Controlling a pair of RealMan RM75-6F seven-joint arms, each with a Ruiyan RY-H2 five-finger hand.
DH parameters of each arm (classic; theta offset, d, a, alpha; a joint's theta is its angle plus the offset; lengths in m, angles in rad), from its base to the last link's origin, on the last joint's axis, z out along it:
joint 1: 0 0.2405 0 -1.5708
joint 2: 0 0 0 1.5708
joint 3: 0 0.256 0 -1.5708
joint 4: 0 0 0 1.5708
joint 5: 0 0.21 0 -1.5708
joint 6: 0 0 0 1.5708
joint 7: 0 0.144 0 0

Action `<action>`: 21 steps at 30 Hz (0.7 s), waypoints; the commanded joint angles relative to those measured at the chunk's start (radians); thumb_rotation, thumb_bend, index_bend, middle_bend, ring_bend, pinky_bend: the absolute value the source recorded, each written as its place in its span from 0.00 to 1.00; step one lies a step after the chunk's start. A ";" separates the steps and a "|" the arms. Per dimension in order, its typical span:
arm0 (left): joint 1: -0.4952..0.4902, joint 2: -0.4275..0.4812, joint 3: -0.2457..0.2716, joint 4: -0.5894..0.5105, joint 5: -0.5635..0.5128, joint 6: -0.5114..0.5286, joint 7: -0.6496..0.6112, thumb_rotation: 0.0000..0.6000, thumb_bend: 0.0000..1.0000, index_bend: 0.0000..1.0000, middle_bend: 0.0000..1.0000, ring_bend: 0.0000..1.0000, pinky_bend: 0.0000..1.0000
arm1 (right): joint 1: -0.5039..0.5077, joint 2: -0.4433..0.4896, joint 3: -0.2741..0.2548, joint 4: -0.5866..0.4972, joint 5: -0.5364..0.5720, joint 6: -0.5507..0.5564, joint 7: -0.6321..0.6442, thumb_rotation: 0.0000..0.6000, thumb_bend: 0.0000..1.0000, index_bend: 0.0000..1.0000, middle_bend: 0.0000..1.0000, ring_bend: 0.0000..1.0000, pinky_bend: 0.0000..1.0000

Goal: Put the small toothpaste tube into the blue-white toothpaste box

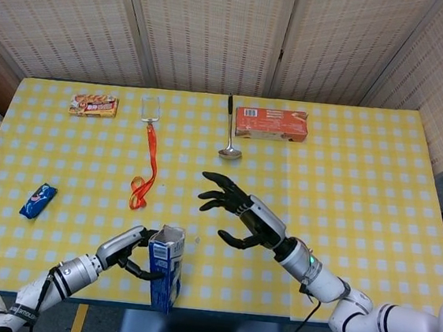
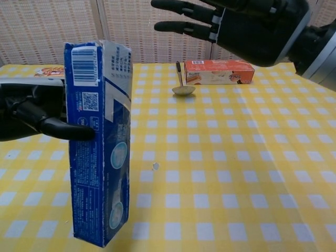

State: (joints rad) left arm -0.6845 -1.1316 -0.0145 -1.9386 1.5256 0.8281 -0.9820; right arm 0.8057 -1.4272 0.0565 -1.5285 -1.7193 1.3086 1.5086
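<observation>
The blue-white toothpaste box [image 1: 165, 275] [image 2: 98, 139] stands upright near the table's front edge, its top flaps open. My left hand [image 1: 135, 250] [image 2: 32, 107] grips it from the left side. The small toothpaste tube does not show in either view; nothing sticks out of the box's top. My right hand [image 1: 236, 213] [image 2: 247, 23] hovers to the right of the box and above it, fingers spread, holding nothing.
An orange box [image 1: 271, 124] and a metal spoon [image 1: 229, 130] lie at the back. A clear badge holder with an orange lanyard [image 1: 147, 158], a snack packet [image 1: 94, 105] and a blue wrapper [image 1: 38, 201] lie to the left. The yellow checked table [image 1: 361, 196] has bare cloth at right.
</observation>
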 commanded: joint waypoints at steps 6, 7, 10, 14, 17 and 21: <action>0.016 -0.045 -0.014 0.093 -0.126 0.029 0.332 1.00 0.27 0.59 0.67 0.53 0.50 | -0.118 0.161 -0.075 -0.012 -0.022 0.104 -0.079 1.00 0.44 0.00 0.00 0.20 0.23; 0.018 -0.052 -0.017 0.105 -0.141 0.039 0.382 1.00 0.27 0.59 0.68 0.53 0.50 | -0.128 0.172 -0.083 -0.007 -0.027 0.114 -0.080 1.00 0.44 0.00 0.00 0.21 0.23; 0.029 -0.087 -0.026 0.142 -0.193 0.081 0.554 1.00 0.27 0.61 0.69 0.55 0.51 | -0.159 0.198 -0.106 0.011 -0.046 0.148 -0.079 1.00 0.44 0.00 0.00 0.24 0.23; 0.040 -0.128 -0.032 0.179 -0.240 0.132 0.736 1.00 0.27 0.61 0.70 0.55 0.52 | -0.188 0.219 -0.140 0.044 -0.074 0.173 -0.073 1.00 0.44 0.00 0.00 0.23 0.23; 0.051 -0.166 -0.028 0.208 -0.263 0.162 0.843 1.00 0.27 0.61 0.70 0.55 0.52 | -0.219 0.230 -0.161 0.074 -0.083 0.184 -0.148 1.00 0.44 0.00 0.00 0.21 0.22; 0.063 -0.223 -0.019 0.249 -0.271 0.189 0.942 1.00 0.27 0.60 0.70 0.54 0.52 | -0.280 0.236 -0.161 0.081 -0.054 0.211 -0.336 1.00 0.44 0.00 0.00 0.13 0.13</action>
State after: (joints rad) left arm -0.6368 -1.3034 -0.0378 -1.7308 1.2781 0.9818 -0.1061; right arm 0.5751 -1.2004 -0.0972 -1.4597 -1.7899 1.4975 1.3018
